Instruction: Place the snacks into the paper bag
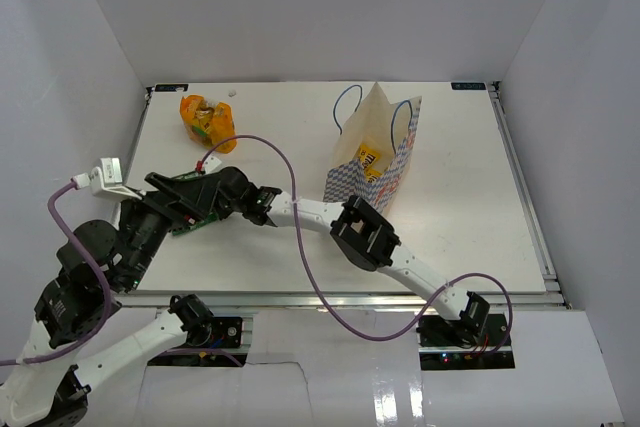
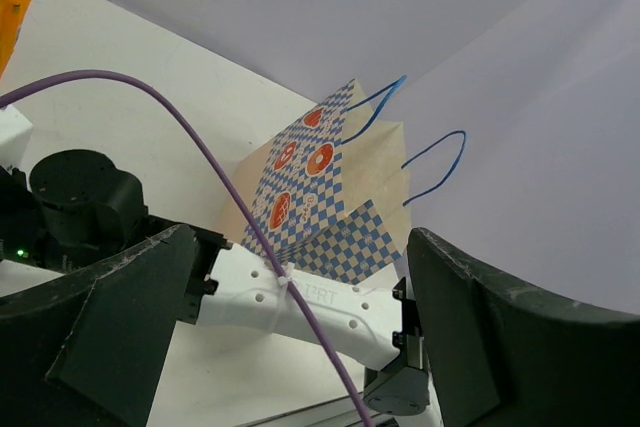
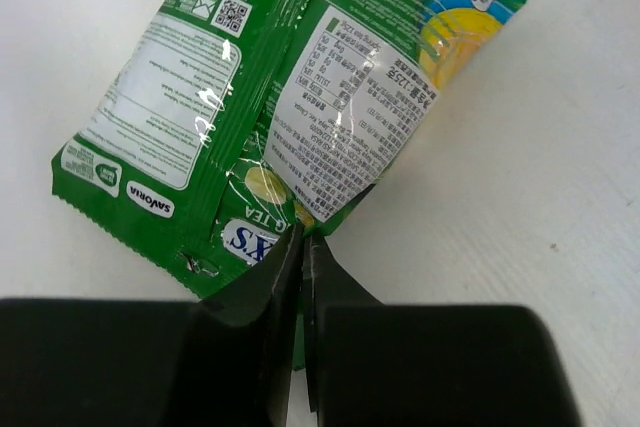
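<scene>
Right wrist, right gripper [image 3: 303, 239] pinching green packet [image 3: 240, 97], apparently by its side edge

Robotics laboratory test cell: white tabletop [image 1: 460, 197] enclosed by plain white panels [image 1: 300, 7], aluminium rail [image 1: 280, 300] along the near edge, exposed purple cabling [image 1: 51, 209].
</scene>
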`<state>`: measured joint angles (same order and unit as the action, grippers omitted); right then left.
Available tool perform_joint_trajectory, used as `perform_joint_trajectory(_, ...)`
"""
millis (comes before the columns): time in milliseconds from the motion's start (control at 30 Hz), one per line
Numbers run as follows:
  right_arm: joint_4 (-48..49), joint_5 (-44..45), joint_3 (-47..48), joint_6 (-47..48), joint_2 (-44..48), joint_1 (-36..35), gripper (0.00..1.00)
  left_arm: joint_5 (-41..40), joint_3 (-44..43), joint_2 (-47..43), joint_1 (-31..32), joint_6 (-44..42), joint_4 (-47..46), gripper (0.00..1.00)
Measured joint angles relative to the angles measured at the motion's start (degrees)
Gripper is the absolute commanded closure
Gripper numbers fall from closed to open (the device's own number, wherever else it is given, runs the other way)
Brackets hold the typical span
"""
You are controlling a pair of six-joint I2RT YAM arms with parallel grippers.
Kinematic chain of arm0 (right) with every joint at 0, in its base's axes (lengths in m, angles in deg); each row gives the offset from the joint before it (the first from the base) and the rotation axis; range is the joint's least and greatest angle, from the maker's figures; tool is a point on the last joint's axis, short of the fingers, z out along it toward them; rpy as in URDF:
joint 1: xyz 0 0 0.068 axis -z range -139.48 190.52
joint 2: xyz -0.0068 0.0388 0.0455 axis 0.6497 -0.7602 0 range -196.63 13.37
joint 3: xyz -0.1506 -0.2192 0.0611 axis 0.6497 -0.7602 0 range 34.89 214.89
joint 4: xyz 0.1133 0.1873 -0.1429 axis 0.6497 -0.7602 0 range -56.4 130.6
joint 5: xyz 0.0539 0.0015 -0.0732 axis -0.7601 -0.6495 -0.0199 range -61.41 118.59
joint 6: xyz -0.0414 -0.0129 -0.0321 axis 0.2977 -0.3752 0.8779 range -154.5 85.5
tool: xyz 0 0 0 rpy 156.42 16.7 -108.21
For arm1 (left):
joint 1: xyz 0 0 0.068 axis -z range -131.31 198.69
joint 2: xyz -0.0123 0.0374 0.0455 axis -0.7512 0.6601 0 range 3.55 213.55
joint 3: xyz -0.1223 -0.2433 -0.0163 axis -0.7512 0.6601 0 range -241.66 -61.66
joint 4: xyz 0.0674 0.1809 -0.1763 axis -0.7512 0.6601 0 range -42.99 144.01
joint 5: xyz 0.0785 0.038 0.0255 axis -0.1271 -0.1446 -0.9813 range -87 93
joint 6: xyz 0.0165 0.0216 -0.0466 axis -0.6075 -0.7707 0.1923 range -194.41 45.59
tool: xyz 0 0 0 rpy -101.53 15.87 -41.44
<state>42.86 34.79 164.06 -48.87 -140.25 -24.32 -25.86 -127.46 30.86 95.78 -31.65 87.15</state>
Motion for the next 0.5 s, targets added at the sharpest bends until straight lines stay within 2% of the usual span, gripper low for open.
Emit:
perform_joint_trajectory(300, -6.1, -27.2, -12.3, 9.6, 13.2, 5.1, 0.92, -0.6, 3.4, -4.7, 0.0, 2.3, 1.2, 0.02)
perform_joint_trajectory(500, -8.4, -33.8, -27.7, 18.2, 31.5, 7.5, 0.92, -2.0, 6.4, -8.6, 0.0, 4.8, 1.9, 0.02)
